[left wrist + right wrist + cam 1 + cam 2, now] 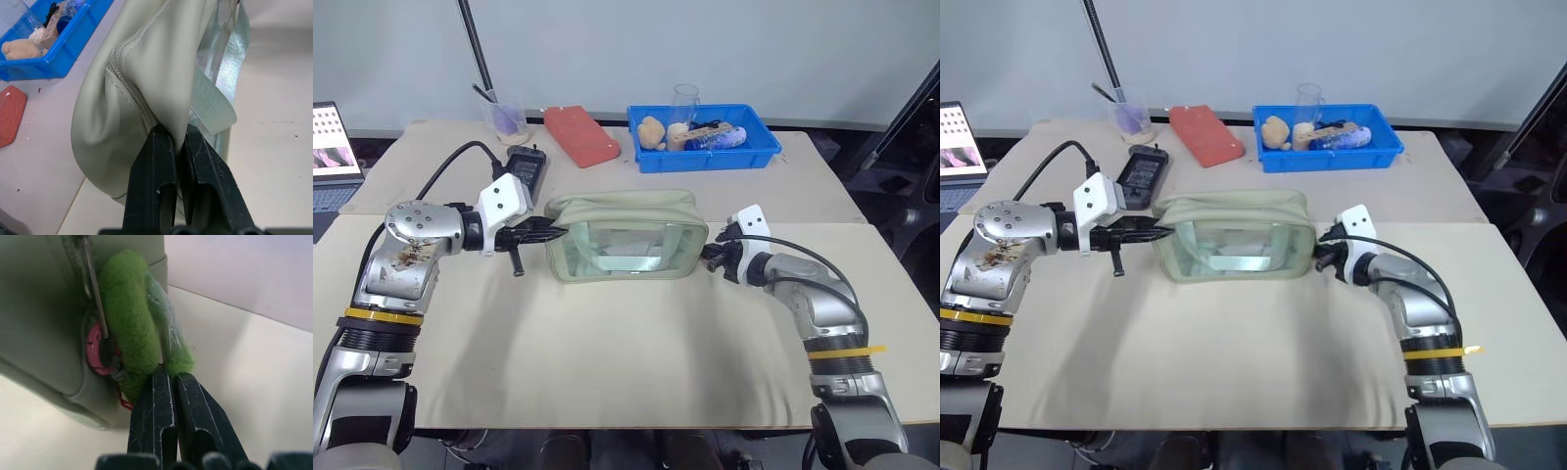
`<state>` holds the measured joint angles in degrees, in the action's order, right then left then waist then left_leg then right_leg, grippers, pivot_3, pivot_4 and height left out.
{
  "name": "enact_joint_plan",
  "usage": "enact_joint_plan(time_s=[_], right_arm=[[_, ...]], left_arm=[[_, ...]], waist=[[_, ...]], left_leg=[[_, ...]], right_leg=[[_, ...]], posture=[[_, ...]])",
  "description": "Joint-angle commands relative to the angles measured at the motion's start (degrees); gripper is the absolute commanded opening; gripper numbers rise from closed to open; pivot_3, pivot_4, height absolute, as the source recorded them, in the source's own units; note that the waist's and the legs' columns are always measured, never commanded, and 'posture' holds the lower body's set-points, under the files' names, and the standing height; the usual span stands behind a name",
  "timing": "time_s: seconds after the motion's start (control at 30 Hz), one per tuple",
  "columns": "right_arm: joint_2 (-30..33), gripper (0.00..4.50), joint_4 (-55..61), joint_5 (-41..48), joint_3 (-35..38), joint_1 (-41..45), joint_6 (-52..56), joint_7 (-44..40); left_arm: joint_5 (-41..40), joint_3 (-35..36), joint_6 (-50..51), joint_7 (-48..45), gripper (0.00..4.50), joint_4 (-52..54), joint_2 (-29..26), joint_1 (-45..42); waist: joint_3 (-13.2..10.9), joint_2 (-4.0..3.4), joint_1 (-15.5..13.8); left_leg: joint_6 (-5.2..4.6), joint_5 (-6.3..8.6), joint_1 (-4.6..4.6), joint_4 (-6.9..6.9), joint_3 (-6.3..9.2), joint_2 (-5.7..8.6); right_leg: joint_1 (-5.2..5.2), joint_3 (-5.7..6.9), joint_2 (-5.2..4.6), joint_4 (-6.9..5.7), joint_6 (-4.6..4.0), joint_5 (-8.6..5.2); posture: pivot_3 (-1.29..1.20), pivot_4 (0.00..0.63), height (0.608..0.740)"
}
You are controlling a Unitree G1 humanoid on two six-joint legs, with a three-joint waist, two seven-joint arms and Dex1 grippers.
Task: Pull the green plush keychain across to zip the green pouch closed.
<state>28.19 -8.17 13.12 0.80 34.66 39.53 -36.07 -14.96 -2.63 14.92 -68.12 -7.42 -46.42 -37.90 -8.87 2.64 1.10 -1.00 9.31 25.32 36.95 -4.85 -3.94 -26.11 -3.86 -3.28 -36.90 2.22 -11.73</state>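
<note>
Sage-green fabric of the green pouch (626, 235) lies across the middle of the table (607, 362), long side toward me, its clear window facing up and forward. My left gripper (551, 232) is at the pouch's left end, jaws pinched shut on a fold of fabric beside the zipper seam, as the left wrist view confirms. My right gripper (168, 374) is at the pouch's right end, where the green plush keychain (129, 323) hangs against the end wall with its pink-red fitting just behind it. The right jaws stand nearly together, their tips touching the lower edge of the plush; whether they truly grip it or merely rest on it, I cannot tell.

Judgement: the zip appears drawn to the right end, so the pull seems finished or all but finished. I cannot see the full run of teeth to confirm closure. The next move calls for checking that last stretch, then easing both grips off without dragging the pouch.

Surroundings: a blue tray (705, 157) of small items, a red flat block (580, 135), a black handheld device (526, 164) with a screen and keys and a clear cup (504, 119) sit behind the pouch, apart from it. A laptop (333, 147) stands at far left. Nothing obstructs either arm.
</note>
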Motion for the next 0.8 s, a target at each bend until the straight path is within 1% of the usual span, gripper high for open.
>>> enact_joint_plan(time_s=[0.03,0.07,0.13,0.17,0.27,0.33,0.43,0.5,0.67,0.8], right_arm=[[7.3,1.45,3.7,1.8,2.7,4.4,-1.0,-6.1],[9.8,1.75,4.5,2.4,2.9,5.0,-1.0,-8.3],[14.2,2.43,6.3,5.3,4.5,6.3,0.6,-12.5],[15.9,2.77,7.3,7.1,5.5,6.9,1.9,-14.5],[21.3,3.83,12.2,15.3,9.8,8.9,7.7,-20.8],[24.0,4.48,15.5,19.4,11.6,9.3,10.4,-23.3],[26.2,4.48,19.9,24.6,13.6,8.9,13.6,-24.5],[26.6,4.48,22.0,26.2,14.4,7.8,14.4,-23.8],[26.0,4.48,21.7,25.1,14.8,6.1,12.3,-20.1],[26.3,4.48,20.2,23.4,14.1,5.4,10.0,-18.9]], left_arm=[[-5.9,4.9,7.4,-1.1,1.18,2.1,-1.8,-0.6],[-7.4,6.5,9.5,-0.5,1.55,2.4,-2.1,-1.0],[-10.5,10.0,13.7,0.4,2.58,2.9,-3.3,-1.2],[-12.3,11.6,16.2,0.7,3.03,3.5,-3.9,-1.0],[-18.2,18.0,24.5,2.0,4.5,6.5,-6.7,1.3],[-20.5,21.3,27.8,2.3,4.5,8.3,-8.9,3.3],[-21.3,24.5,29.5,3.8,4.5,9.0,-11.3,5.5],[-21.4,25.8,29.6,4.1,4.5,9.0,-12.3,6.7],[-20.3,24.7,27.2,5.6,4.5,11.3,-12.0,9.7],[-19.7,23.5,25.5,6.5,4.5,11.1,-11.4,9.6]], waist=[[-0.1,-0.06,0.0],[-0.1,-0.06,0.0],[-0.1,-0.06,-0.1],[-0.1,-0.05,-0.1],[-0.1,-0.05,0.2],[-0.1,-0.05,0.4],[-0.1,-0.05,0.2],[-0.1,-0.05,0.1],[-0.1,-0.04,-0.3],[-0.1,-0.03,-0.4]], left_leg=[[0.0,0.0,0.03,0.0,-0.01,0.0],[0.0,0.0,0.06,0.0,-0.01,0.0],[-0.01,0.01,0.08,-0.03,0.05,0.0],[-0.01,0.01,0.09,-0.05,0.05,0.0],[-0.05,0.05,0.1,-0.12,0.07,-0.02],[-0.07,0.06,0.08,-0.17,0.07,-0.03],[-0.09,0.08,0.0,-0.19,0.06,-0.03],[-0.08,0.08,-0.01,-0.19,0.05,-0.03],[-0.02,0.06,-0.02,-0.14,-0.06,0.03],[-0.01,0.06,0.0,-0.13,-0.08,0.03]], right_leg=[[-0.03,0.0,0.0,0.01,-0.03,-0.02],[-0.06,0.0,-0.01,0.01,-0.02,-0.02],[-0.06,0.0,0.01,0.02,0.09,-0.07],[-0.06,0.0,0.02,0.02,0.11,-0.09],[-0.07,0.0,0.05,0.07,0.1,-0.13],[-0.08,0.0,0.05,0.09,0.09,-0.14],[-0.05,0.01,0.03,0.08,0.03,-0.21],[-0.04,0.02,0.01,0.08,-0.24,-0.39],[-0.04,0.02,-0.14,0.11,-0.24,-0.36],[-0.05,0.02,-0.15,0.14,-0.33,-0.31]], posture=[[0.0,0.15,0.74],[0.0,0.15,0.74],[0.0,0.15,0.74],[0.0,0.15,0.74],[0.0,0.15,0.74],[0.0,0.15,0.74],[0.0,0.15,0.74],[0.0,0.15,0.74],[0.0,0.15,0.74],[0.0,0.15,0.74]])
